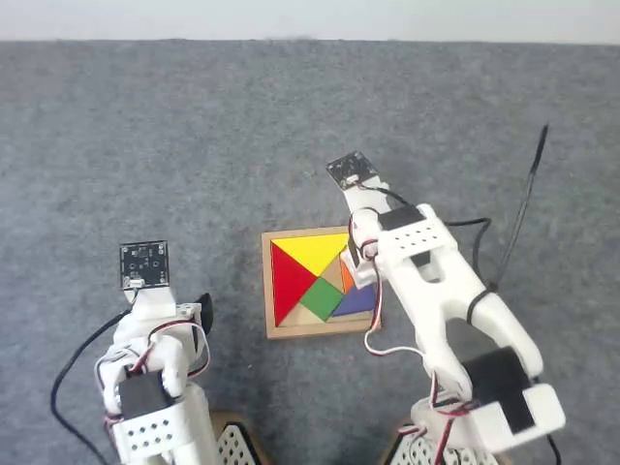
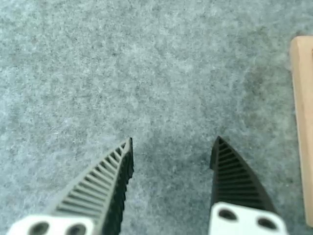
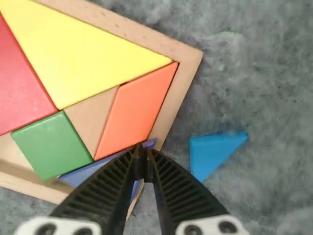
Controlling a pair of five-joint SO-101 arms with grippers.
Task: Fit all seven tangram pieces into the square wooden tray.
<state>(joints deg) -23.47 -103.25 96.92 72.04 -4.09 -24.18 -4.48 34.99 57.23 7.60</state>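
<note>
Hovering closed, the right jaws tip over a violet-blue wooden piece [image 3: 80, 175] crossing the square wooden tray's [image 3: 186, 78] rim. A light-blue wooden triangle [image 3: 210, 152] lies just beside them, outside the tray. Left jaws gape apart.

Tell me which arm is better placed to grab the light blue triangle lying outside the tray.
Right. The right gripper sits at a corner of the wooden tray, beside the light blue triangle. The left gripper hangs open over bare carpet, farther off.
</note>
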